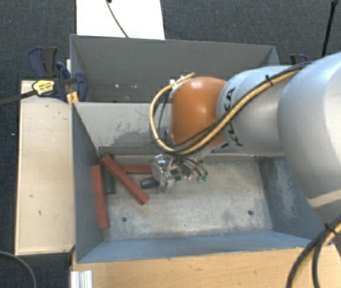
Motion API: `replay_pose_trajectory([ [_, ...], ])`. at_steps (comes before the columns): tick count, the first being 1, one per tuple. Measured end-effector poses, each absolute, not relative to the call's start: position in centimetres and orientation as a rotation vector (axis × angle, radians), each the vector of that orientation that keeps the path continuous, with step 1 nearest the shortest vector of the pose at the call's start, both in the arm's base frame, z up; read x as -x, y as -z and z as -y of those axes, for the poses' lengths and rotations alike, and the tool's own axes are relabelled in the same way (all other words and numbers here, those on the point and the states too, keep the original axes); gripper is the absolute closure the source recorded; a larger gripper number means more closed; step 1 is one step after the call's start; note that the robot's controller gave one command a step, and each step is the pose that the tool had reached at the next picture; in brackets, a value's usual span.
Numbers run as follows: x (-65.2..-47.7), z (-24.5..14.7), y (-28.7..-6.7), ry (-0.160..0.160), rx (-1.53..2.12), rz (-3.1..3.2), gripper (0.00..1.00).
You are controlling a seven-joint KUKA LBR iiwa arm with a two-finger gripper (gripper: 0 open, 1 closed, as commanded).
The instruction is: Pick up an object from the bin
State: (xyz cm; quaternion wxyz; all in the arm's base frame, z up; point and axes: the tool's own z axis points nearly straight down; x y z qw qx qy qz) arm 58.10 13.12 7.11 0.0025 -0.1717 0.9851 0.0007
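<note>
Since gripper (164,179) sits low beside the red sticks (124,179), you're likely mid-grasp; open or closed, can't tell

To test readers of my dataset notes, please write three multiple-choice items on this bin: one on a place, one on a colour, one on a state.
1. Where in the bin do the sticks lie?
A. left part
B. right part
C. middle of the near wall

2. What colour are the sticks?
A. blue
B. red
C. white

3. How is the stick by the left wall placed?
A. standing on end
B. lying flat along the wall
C. hanging in the air

Key:
1 A, they lie to the left of the gripper.
2 B, all are brownish red.
3 B, its whole length rests on the floor beside the wall.
</note>
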Motion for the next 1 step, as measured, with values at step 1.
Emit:
replay_pose_trajectory([
  [1, -57.1, -14.33, -23.14, -0.001, 0.637, -3.064, 1.0],
])
